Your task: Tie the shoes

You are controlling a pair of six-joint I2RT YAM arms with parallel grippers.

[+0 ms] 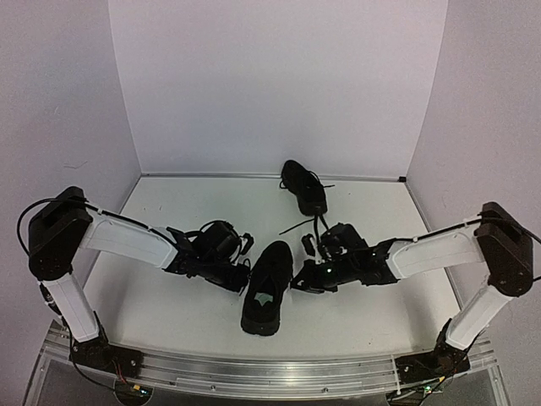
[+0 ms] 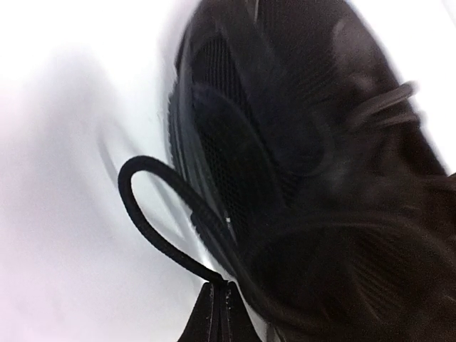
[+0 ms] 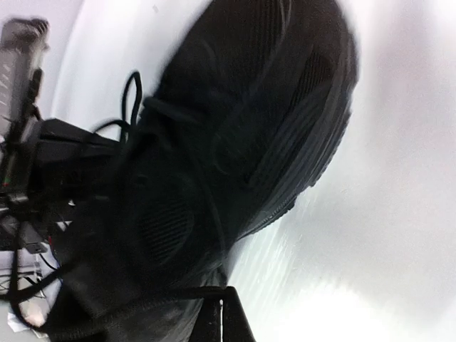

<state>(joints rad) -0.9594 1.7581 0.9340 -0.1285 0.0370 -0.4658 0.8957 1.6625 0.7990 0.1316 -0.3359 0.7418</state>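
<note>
My left gripper (image 2: 221,313) is clamped on a lace loop (image 2: 153,214). My right gripper (image 3: 221,317), also together, seems to pinch the other lace (image 3: 128,310). One shoe (image 1: 266,288) lies between them, and the second shoe (image 1: 304,186) sits beyond. Likely mid-knot: next, cross the laces and pull them apart.

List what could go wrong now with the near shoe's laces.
The left gripper pinches the lace loop only at its very tips; a pull could slip it free.
The right gripper, shut on a lace strand, crowds the near shoe; pulling may drag the unpinned shoe.
</note>
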